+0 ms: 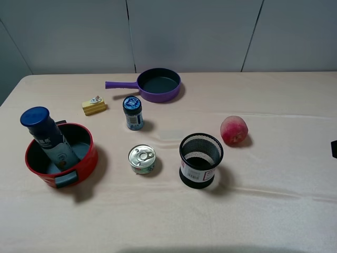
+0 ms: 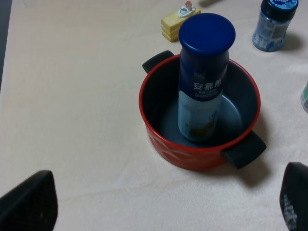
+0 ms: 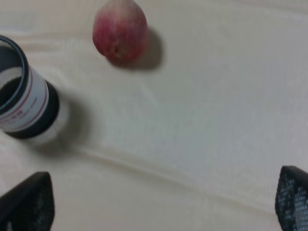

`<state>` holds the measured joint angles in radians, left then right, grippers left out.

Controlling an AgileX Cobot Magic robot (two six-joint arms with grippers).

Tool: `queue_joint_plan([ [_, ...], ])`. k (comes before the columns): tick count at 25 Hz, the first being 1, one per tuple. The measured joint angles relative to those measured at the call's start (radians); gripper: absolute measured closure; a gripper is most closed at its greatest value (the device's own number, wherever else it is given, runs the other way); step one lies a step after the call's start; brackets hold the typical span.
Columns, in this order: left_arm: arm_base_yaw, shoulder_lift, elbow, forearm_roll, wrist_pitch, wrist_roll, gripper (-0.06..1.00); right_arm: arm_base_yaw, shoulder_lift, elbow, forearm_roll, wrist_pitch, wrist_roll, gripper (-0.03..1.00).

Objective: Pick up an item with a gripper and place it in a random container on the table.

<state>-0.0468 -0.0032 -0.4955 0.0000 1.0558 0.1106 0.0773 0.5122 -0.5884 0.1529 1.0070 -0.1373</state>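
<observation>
The tall white bottle with a dark blue cap [image 1: 47, 138] stands upright inside the round red pot [image 1: 87, 161] at the left of the beige-pink table [image 1: 274, 211]. In the left wrist view the bottle [image 2: 202, 91] stands in the pot [image 2: 192, 156], which lies ahead of my left gripper [image 2: 161, 202]. That gripper is open and empty, its fingertips [image 2: 29, 202] wide apart and clear of the pot. My right gripper [image 3: 159, 202] is open and empty above bare cloth. Only a black bit of the right gripper [image 1: 334, 149] shows at the right edge of the exterior high view.
A purple long-handled pan [image 1: 158, 84] sits at the back. A short blue-lidded jar [image 1: 133, 112], a yellow block [image 1: 94, 106], a tin can [image 1: 141, 158], a black mesh cup [image 1: 200, 160] and a red peach [image 1: 234, 130] stand across the middle.
</observation>
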Motion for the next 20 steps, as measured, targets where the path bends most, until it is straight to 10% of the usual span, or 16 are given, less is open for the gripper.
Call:
queue_joint_plan([
  [20,0.000,0.000,0.000,0.000,0.000,0.000,0.02,0.000,-0.307,0.063,0.022,-0.043,0.002,0.27],
])
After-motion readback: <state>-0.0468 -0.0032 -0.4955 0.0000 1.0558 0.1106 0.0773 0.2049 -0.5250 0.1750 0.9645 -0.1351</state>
